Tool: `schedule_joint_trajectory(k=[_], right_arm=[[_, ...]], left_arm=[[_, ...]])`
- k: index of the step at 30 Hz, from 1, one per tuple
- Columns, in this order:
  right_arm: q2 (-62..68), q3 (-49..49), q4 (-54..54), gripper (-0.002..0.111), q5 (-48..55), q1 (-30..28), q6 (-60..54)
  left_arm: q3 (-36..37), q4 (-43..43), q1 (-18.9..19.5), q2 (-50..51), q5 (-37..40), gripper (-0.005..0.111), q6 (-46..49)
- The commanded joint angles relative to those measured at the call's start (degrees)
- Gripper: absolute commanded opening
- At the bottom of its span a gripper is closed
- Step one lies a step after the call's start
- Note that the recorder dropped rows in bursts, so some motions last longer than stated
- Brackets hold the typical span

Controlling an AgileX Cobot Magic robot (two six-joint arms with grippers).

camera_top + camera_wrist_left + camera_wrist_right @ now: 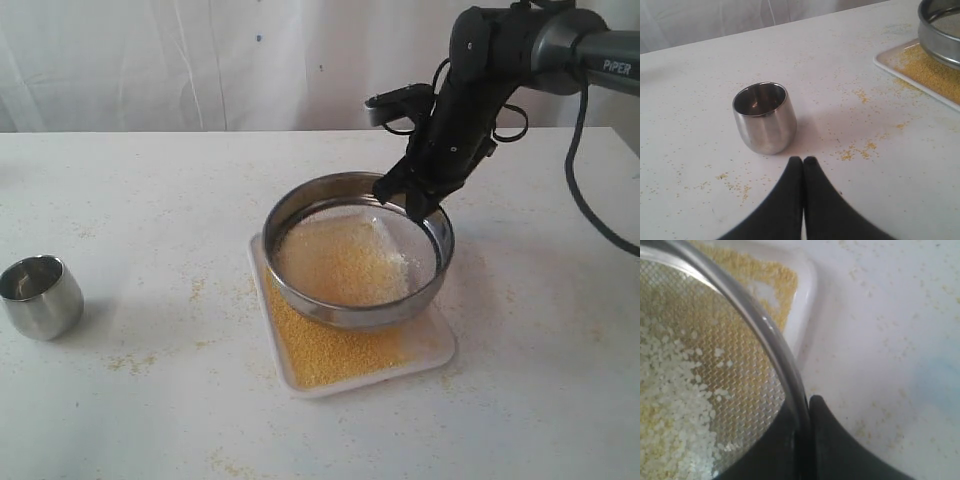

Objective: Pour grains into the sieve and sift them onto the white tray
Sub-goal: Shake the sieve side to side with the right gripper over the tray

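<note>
Soft, even, fairly bright light fills the exterior view. The pale curtain (200, 60) across the top of the frame is nearly washed out, and the whole picture looks slightly hazy, with low contrast. At the left edge the small polished steel cup (40, 296) throws a faint shadow to its right. The wide round steel sieve (358, 250) carries pale glare along its ring and shades the flat white plastic tray (430, 345) beneath it.

In the left wrist view the cup (765, 117) is crisp, reflections included, and its soft shadow spreads over the white table (700, 75).

The right wrist view is the weakest: the sieve's rim (775, 347) is smeared out of focus, while the mesh holds some detail.
</note>
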Motion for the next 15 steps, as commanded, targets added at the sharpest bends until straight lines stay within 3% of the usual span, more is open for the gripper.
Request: schedule_joint_trajectory(k=[1, 3, 4, 5, 7, 8, 10, 11, 14, 15], right_arm=[[-0.7, -0.17, -1.85, 0.0, -2.55, -0.89, 12.75], [-0.7, -0.17, 6.89, 0.0, 3.22, -0.5, -7.45], [-0.7, -0.17, 6.98, 0.0, 3.22, -0.37, -9.15], [-0.7, -0.17, 4.61, 0.0, 0.8, -0.37, -4.85], [-0.7, -0.17, -1.43, 0.0, -8.0, -1.36, 17.18], [-0.7, -0.17, -0.29, 0.0, -9.16, -1.55, 18.79], [-0.67, -0.71, 7.96, 0.0, -4.99, -1.15, -1.35], [-0.56, -0.85, 9.0, 0.0, -4.36, -1.12, -6.05], [-0.56, -1.51, -0.52, 0.0, -13.06, -2.03, 20.17], [-0.4, -1.94, 0.34, 0.0, -13.07, -2.19, 18.28]], left_arm=[[0.22, -0.51, 0.15, -0.29, 0.09, 0.0, -0.08], [0.22, -0.51, 0.15, -0.29, 0.09, 0.0, -0.08], [0.22, -0.51, 0.15, -0.29, 0.09, 0.0, -0.08], [0.22, -0.51, 0.15, -0.29, 0.09, 0.0, -0.08], [0.22, -0.51, 0.15, -0.29, 0.09, 0.0, -0.08], [0.22, -0.51, 0.15, -0.29, 0.09, 0.0, -0.08], [0.22, -0.51, 0.15, -0.29, 0.09, 0.0, -0.08], [0.22, -0.51, 0.15, -0.29, 0.09, 0.0, -0.08], [0.22, -0.51, 0.15, -0.29, 0.09, 0.0, -0.08], [0.22, -0.51, 0.15, -0.29, 0.09, 0.0, -0.08]])
